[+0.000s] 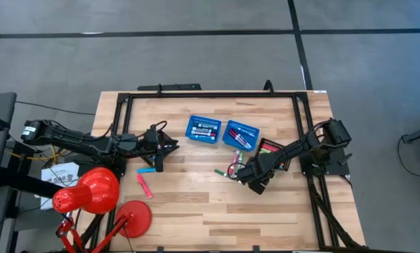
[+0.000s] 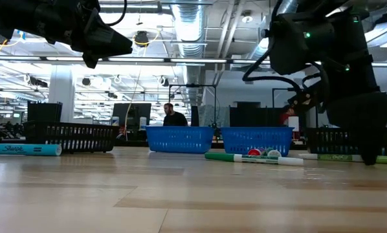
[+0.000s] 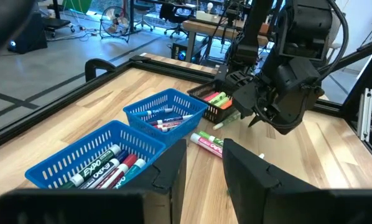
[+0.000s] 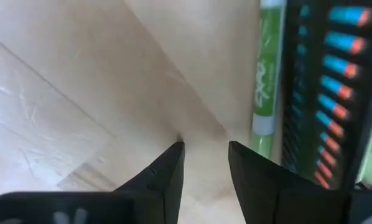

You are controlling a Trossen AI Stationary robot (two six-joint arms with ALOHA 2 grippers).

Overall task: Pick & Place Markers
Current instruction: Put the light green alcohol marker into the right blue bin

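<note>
Several markers lie loose on the table: a blue one [image 1: 147, 170], a pink one [image 1: 145, 186], and a green one [image 1: 220, 171] beside a pink one [image 1: 232, 169]. More fill two blue baskets [image 1: 203, 130] [image 1: 241, 135] and a black tray [image 1: 270, 150]. My left gripper [image 1: 158, 153] hovers open and empty beyond the blue marker, high over the table [image 2: 96, 39]. My right gripper [image 1: 256, 181] points down, open, low over bare wood [image 4: 204, 162], with a green marker [image 4: 265, 81] lying beside it against the tray [image 4: 326, 93].
A black frame [image 1: 210, 95] borders the table. Red lamp-like objects [image 1: 90, 193] stand at the near left corner. Another black basket [image 2: 70, 137] shows in the low view. Bare wood [image 1: 196, 211] stretches along the near side. A person [image 2: 174, 116] sits in the room behind.
</note>
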